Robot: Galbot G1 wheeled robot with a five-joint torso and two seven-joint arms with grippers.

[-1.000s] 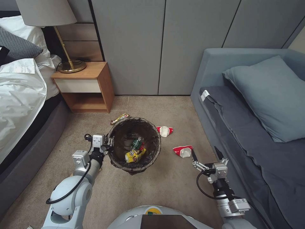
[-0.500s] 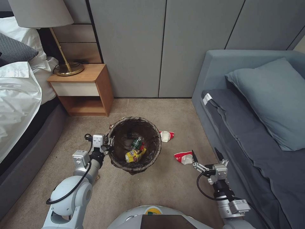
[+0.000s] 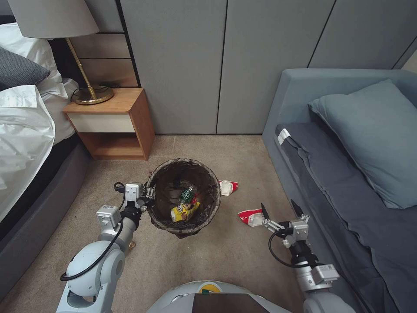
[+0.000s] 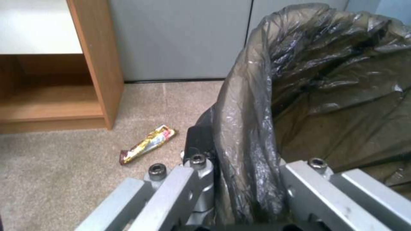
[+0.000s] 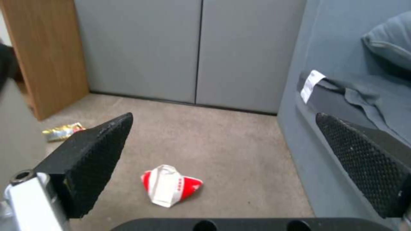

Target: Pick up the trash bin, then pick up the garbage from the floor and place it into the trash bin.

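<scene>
On the beige carpet between the bed (image 3: 26, 130) and the grey sofa (image 3: 347, 174), the trash bin (image 3: 184, 167) is held by the left gripper (image 3: 147, 201), whose fingers are clamped on the near-left part of its rim over the folded dark liner bag (image 4: 252, 128). Inside the bin lie a yellow snack wrapper (image 3: 184, 212) and a clear green-labelled bottle (image 3: 187, 194). Just right of the bin's far rim, a crushed red-and-white paper cup (image 3: 228, 187) rests on the floor. A second crushed cup (image 3: 251, 216) lies nearer, to the right of the bin, just left of the right gripper (image 3: 279, 209), which hangs low with its two black fingers (image 5: 92, 163) spread wide apart and nothing between them. In the left wrist view a gold candy wrapper (image 4: 147, 144) lies on the carpet beside the bin, near the wooden nightstand (image 3: 117, 124), which carries a brass lamp (image 3: 89, 93).
</scene>
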